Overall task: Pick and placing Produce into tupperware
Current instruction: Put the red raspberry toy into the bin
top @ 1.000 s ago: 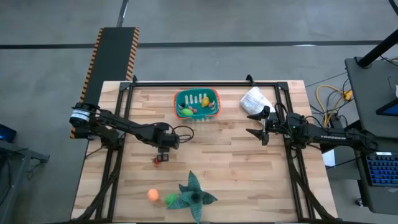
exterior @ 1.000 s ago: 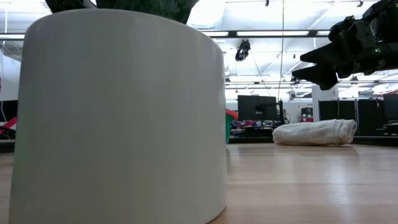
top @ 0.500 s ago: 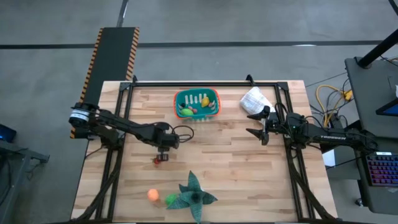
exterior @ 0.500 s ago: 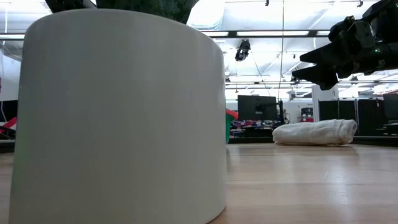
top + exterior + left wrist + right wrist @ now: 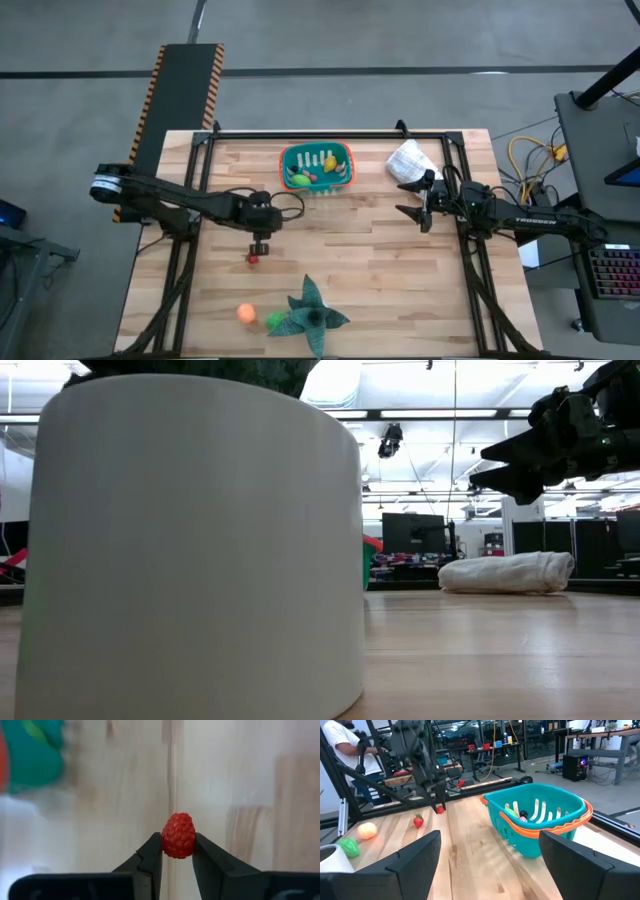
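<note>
Wood, plastic and a bumpy red berry

The table (image 5: 380, 250) is showing pale wooden planks with a smooth, faintly glossy finish. The tub (image 5: 540, 827) on it is looking like smooth teal plastic with an orange rim. Beside the tub, the cloth (image 5: 408, 160) is lying wrinkled and white. The berry (image 5: 178, 835) is showing a rough, beaded red skin between matt dark fingers (image 5: 150, 857).
</note>
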Available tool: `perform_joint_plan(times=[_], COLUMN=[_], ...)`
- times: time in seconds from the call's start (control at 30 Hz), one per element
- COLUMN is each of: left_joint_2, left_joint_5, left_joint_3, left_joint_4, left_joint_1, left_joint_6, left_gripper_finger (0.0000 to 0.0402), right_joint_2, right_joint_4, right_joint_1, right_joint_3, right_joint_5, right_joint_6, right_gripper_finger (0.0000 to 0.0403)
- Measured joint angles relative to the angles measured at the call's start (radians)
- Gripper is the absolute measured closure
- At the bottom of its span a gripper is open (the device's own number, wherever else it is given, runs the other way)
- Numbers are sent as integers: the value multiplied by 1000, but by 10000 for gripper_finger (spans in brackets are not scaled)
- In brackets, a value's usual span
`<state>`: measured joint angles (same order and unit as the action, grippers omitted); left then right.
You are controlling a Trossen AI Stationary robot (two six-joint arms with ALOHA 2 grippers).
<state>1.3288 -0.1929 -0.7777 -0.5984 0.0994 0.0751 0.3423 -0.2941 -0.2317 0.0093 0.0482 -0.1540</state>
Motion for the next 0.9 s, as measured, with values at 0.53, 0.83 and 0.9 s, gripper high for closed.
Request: perform_joint_plan(times=[0.53,0.83,0.9], left_joint_2=[-343,-406,-406], left_joint_5=[5,15,15], left_joint_3=[0,0,6], left_joint_4=[186,313,356], left_joint_1=[0,-2,-5], left_joint_6=[-197,-362,-394], left_gripper_finger=[336,336,336], right_joint_2=[0,1,1], right_joint_4=[-39,-40,-39], right_joint_1=[0,0,0], right_joint_3=[0,0,0], right_joint_5=[1,1,1], right_joint_6=[-21,-21,-21], right_gripper_finger=[76,76,76])
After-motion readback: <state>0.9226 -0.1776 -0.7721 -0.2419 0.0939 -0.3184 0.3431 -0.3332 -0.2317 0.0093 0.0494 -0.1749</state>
